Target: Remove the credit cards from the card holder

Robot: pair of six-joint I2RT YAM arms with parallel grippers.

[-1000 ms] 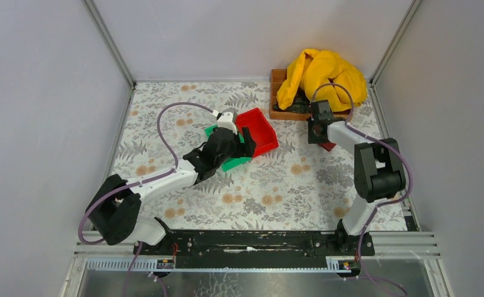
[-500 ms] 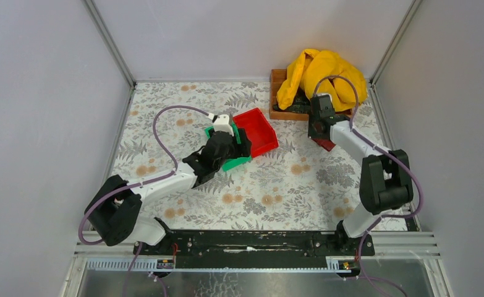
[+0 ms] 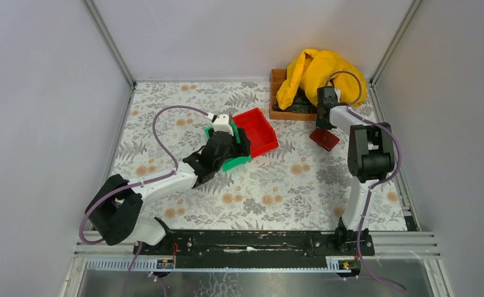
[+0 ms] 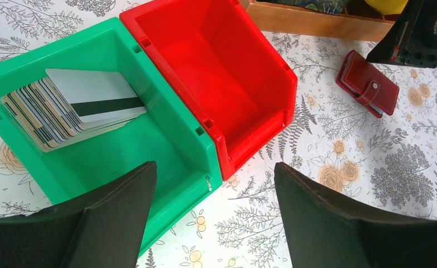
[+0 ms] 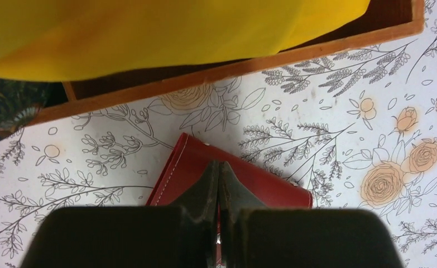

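The credit cards [image 4: 73, 109] lie fanned in a stack inside the green bin [image 4: 166, 139], the top one white-grey with a dark stripe. My left gripper [image 4: 213, 166] hangs open over the near corner of that bin [image 3: 234, 162], holding nothing. The card holder [image 4: 368, 84], dark red and snapped closed, lies flat on the table [image 3: 324, 139] in front of the wooden tray. My right gripper [image 5: 219, 167] is shut, its tips pressed together just above the card holder [image 5: 185, 162], with nothing seen between them.
An empty red bin [image 4: 216, 72] stands against the green one [image 3: 259, 130]. A wooden tray [image 3: 277, 93] with a yellow cloth [image 3: 319, 74] heaped over it sits at the back right, its rim [image 5: 233, 70] just beyond the card holder. Flower-patterned cloth covers the table.
My right gripper has closed and drawn back toward the wooden tray; the card holder now lies uncovered on the table. The left gripper shifted slightly over the green bin, then held still.
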